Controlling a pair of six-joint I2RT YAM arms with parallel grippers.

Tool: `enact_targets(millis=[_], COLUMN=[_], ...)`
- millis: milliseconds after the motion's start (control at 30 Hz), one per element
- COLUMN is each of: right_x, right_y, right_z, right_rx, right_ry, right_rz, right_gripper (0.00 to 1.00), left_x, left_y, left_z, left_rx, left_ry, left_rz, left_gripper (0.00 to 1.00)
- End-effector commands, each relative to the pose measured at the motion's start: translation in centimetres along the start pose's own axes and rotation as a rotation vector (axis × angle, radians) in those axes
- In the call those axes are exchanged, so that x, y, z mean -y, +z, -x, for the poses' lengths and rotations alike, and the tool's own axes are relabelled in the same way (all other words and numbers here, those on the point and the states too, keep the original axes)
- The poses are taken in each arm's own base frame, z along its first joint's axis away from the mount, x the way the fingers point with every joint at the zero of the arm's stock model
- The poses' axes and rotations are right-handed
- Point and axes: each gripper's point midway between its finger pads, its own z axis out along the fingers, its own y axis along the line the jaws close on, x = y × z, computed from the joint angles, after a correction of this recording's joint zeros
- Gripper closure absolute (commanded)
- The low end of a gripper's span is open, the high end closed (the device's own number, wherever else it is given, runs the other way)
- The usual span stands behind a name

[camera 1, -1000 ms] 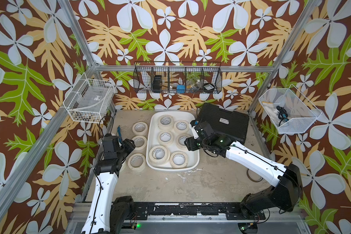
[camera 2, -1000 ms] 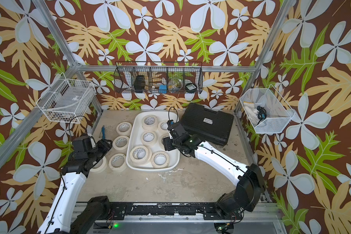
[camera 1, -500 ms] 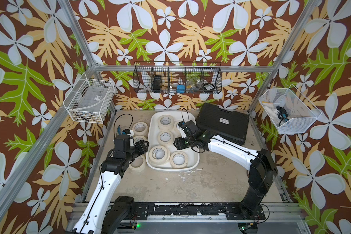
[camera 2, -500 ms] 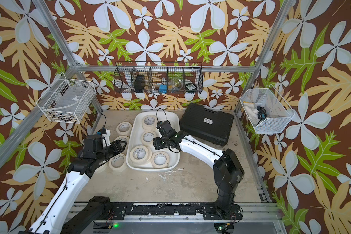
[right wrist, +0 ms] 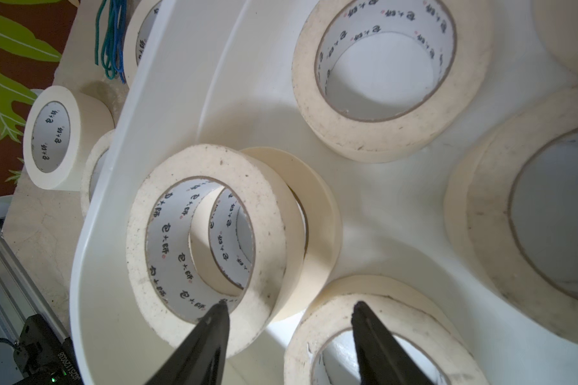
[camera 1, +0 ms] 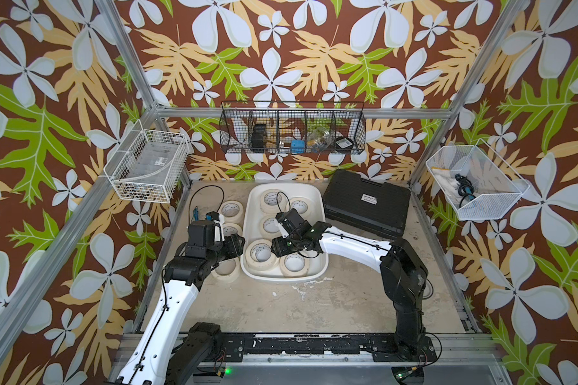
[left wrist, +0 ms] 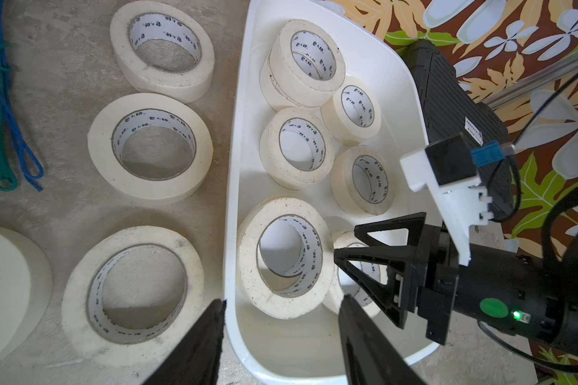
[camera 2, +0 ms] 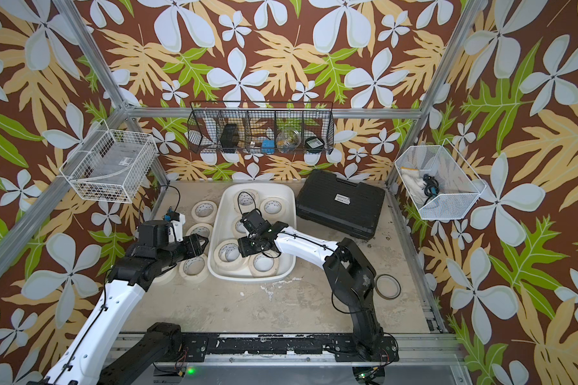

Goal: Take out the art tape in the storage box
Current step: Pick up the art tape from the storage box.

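The art tape (right wrist: 207, 163), a set of cream-beige masking-tape rolls with white printed cores, was found partly unloaded. Several rolls lay flat on the mottled beige surface (camera 1: 281, 306) just beside the large white smooth plastic storage box (camera 1: 249, 220). Several more were left inside it, two of them stacked at its near corner. The step in hand was judged to be the reach for the upper roll of that stack. The right end effector (right wrist: 291, 305) was held empty above it with jaws apart, one fingertip at the edge of the roll's core and the other out over a neighbouring roll. The left end effector (left wrist: 282, 300) was likewise seen empty with jaws apart, poised over the box's left wall by the same stack. For the next move, the right end effector would probably need to be lowered until the roll's wall was straddled, then closed, raised clear of the low wall and carried to the surface. As both end effectors were crowded together, only one should be advanced.
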Motion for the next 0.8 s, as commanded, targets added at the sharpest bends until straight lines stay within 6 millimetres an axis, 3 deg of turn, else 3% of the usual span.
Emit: enact_targets(millis=[0, 433, 767], right_x=[-0.3, -1.1, -0.7], right_y=[0.4, 3.1, 3.7], right_z=[0.5, -0.1, -0.3], right_rx=[0.019, -0.017, -0.021], right_ry=[0.012, -0.014, -0.017], right_rz=[0.002, -0.046, -0.065], right_gripper=[0.37, 0.40, 0.54], left_x=[0.4, 0.5, 0.6], left_y=[-0.1, 0.1, 0.5], left_z=[0.0, -0.4, -0.7], left_rx=[-0.010, -0.029, -0.045], left_ry=[0.026, 0.033, 0.030], left_rz=[-0.016, -0.030, -0.042], left_gripper=[0.41, 0.41, 0.41])
